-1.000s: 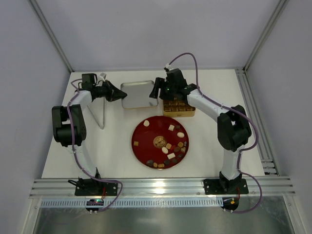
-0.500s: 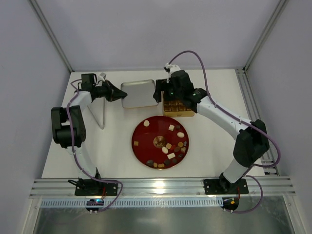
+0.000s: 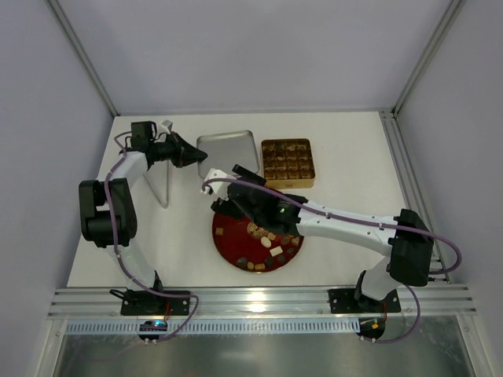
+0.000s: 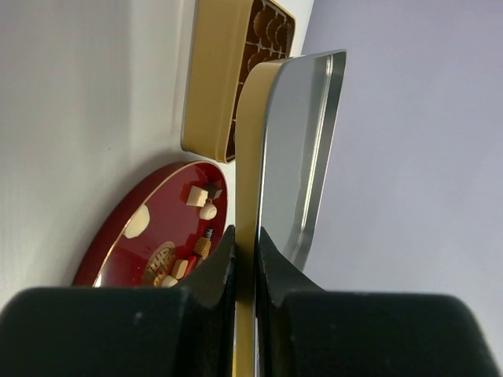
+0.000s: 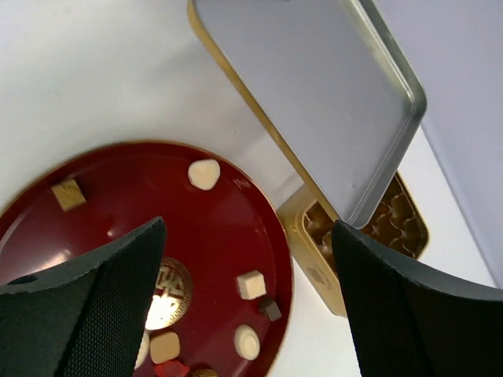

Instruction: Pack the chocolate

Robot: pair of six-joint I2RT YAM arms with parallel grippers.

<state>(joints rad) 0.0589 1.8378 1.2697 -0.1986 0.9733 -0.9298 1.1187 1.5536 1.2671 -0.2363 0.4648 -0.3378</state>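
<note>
Chocolates (image 5: 251,284) lie on the red plate (image 5: 141,204) below the right gripper (image 5: 247,226), its fingers spread; the left gripper (image 4: 245,259) pinches the tin lid (image 4: 295,157).

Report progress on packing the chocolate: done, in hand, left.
Done: the square gold tin is open, its silver-lined lid held aside by the left gripper. In hand: the right gripper hangs open and empty over the round red plate. Left: the many small chocolates on that plate; the tin's fill is unclear.
</note>
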